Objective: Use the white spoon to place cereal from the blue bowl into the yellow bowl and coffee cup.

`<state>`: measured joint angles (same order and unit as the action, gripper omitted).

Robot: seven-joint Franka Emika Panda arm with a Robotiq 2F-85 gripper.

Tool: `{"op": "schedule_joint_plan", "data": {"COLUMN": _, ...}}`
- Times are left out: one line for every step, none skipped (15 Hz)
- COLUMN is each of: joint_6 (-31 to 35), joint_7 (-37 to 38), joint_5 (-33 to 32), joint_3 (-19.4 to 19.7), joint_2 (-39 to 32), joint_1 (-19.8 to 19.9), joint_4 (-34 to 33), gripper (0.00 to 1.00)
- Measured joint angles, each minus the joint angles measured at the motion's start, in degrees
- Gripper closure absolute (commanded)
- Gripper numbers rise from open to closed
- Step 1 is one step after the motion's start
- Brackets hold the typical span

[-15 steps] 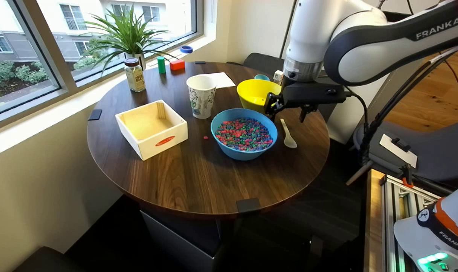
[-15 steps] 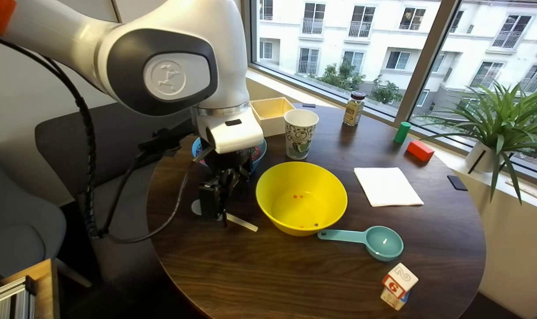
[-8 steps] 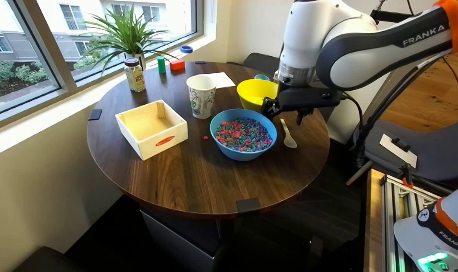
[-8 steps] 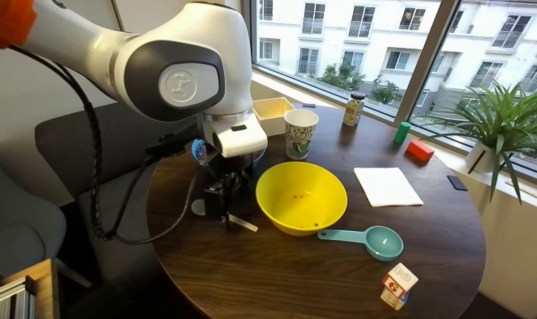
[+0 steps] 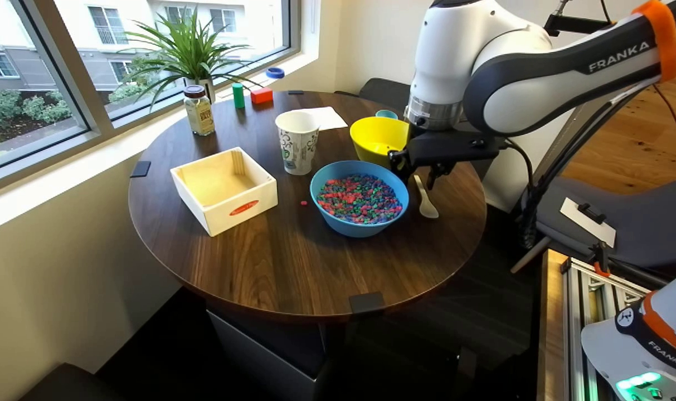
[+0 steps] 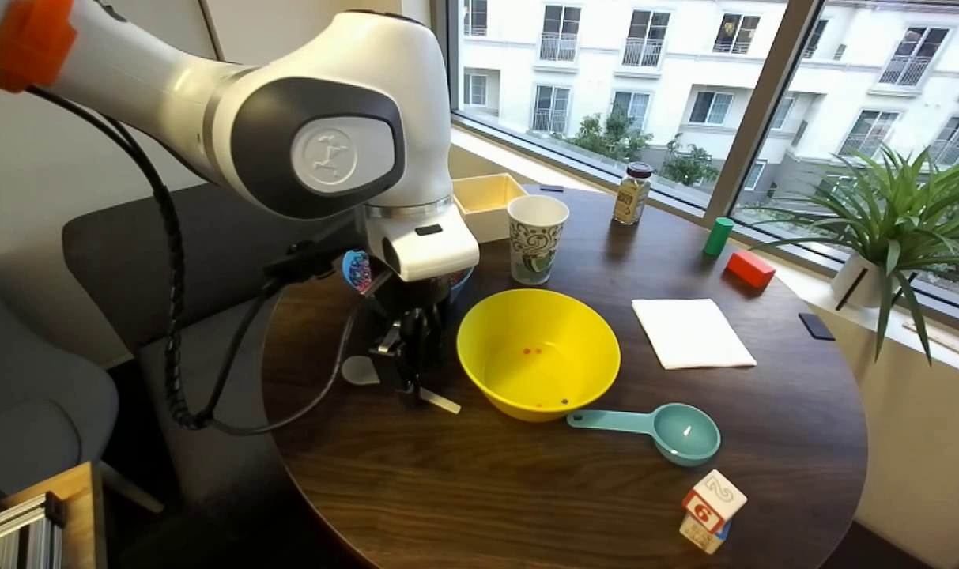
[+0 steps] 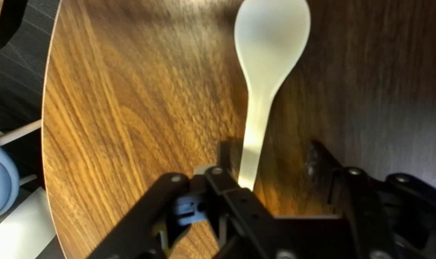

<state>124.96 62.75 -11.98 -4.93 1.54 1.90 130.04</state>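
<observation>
The spoon (image 7: 260,97) is lying on the surface (image 5: 271,262) beside the blue bowl (image 5: 357,229), its handle being framed between the well-parted jaws of the claw (image 7: 270,154), with nothing being gripped. The cereal (image 5: 360,197) is being held almost wholly in that bowl; only a few scattered bits seem to be lying in the yellow bowl (image 6: 487,348). Any contents of the cup (image 6: 533,245) are being hidden by its wall. The pickup is apparently not yet being made, and nearly all the scooping is being left to do.
</observation>
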Motion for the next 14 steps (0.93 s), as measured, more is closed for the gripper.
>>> {"op": "schedule_joint_plan", "data": {"joint_6": 0.0, "joint_7": 0.1, "joint_5": -0.1, "joint_3": 0.0, "joint_2": 0.0, "joint_1": -0.1, "joint_4": -0.1, "gripper": 0.81}}
{"op": "schedule_joint_plan", "data": {"joint_6": 0.0, "joint_7": 0.2, "joint_5": -0.2, "joint_3": 0.1, "joint_2": 0.0, "joint_1": -0.2, "joint_4": -0.2, "gripper": 0.89}}
{"op": "schedule_joint_plan", "data": {"joint_6": 0.0, "joint_7": 0.3, "joint_5": -0.3, "joint_3": 0.1, "joint_2": 0.0, "joint_1": -0.2, "joint_4": -0.2, "gripper": 0.96}}
{"op": "schedule_joint_plan", "data": {"joint_6": 0.0, "joint_7": 0.3, "joint_5": -0.4, "joint_3": 0.1, "joint_2": -0.1, "joint_1": -0.3, "joint_4": -0.2, "gripper": 1.00}}
{"op": "schedule_joint_plan", "data": {"joint_6": 0.0, "joint_7": 0.5, "joint_5": -0.6, "joint_3": 0.1, "joint_2": -0.1, "joint_1": -0.3, "joint_4": -0.2, "gripper": 1.00}}
{"op": "schedule_joint_plan", "data": {"joint_6": 0.0, "joint_7": 0.7, "joint_5": -0.6, "joint_3": 0.2, "joint_2": -0.1, "joint_1": -0.3, "joint_4": -0.2, "gripper": 0.97}}
{"op": "schedule_joint_plan", "data": {"joint_6": 0.0, "joint_7": 0.9, "joint_5": -0.7, "joint_3": 0.3, "joint_2": -0.1, "joint_1": -0.4, "joint_4": -0.2, "gripper": 0.97}}
{"op": "schedule_joint_plan", "data": {"joint_6": 0.0, "joint_7": 1.1, "joint_5": -0.7, "joint_3": 0.3, "joint_2": -0.1, "joint_1": -0.5, "joint_4": -0.2, "gripper": 0.97}}
{"op": "schedule_joint_plan", "data": {"joint_6": 0.0, "joint_7": 1.4, "joint_5": -0.8, "joint_3": 0.3, "joint_2": -0.1, "joint_1": -0.5, "joint_4": -0.2, "gripper": 0.97}}
{"op": "schedule_joint_plan", "data": {"joint_6": 0.0, "joint_7": 1.7, "joint_5": -0.8, "joint_3": 0.3, "joint_2": -0.1, "joint_1": -0.5, "joint_4": -0.2, "gripper": 0.97}}
{"op": "schedule_joint_plan", "data": {"joint_6": 0.0, "joint_7": 2.2, "joint_5": -0.8, "joint_3": 0.3, "joint_2": -0.1, "joint_1": -0.6, "joint_4": -0.2, "gripper": 0.97}}
{"op": "schedule_joint_plan", "data": {"joint_6": 0.0, "joint_7": 2.8, "joint_5": -0.8, "joint_3": 0.3, "joint_2": 0.0, "joint_1": -0.7, "joint_4": -0.2, "gripper": 0.97}}
{"op": "schedule_joint_plan", "data": {"joint_6": 0.0, "joint_7": 3.6, "joint_5": -0.8, "joint_3": 0.3, "joint_2": 0.2, "joint_1": -0.9, "joint_4": -0.2, "gripper": 0.97}}
{"op": "schedule_joint_plan", "data": {"joint_6": -0.1, "joint_7": 4.4, "joint_5": -0.9, "joint_3": 0.3, "joint_2": 0.5, "joint_1": -1.0, "joint_4": 0.0, "gripper": 0.97}}
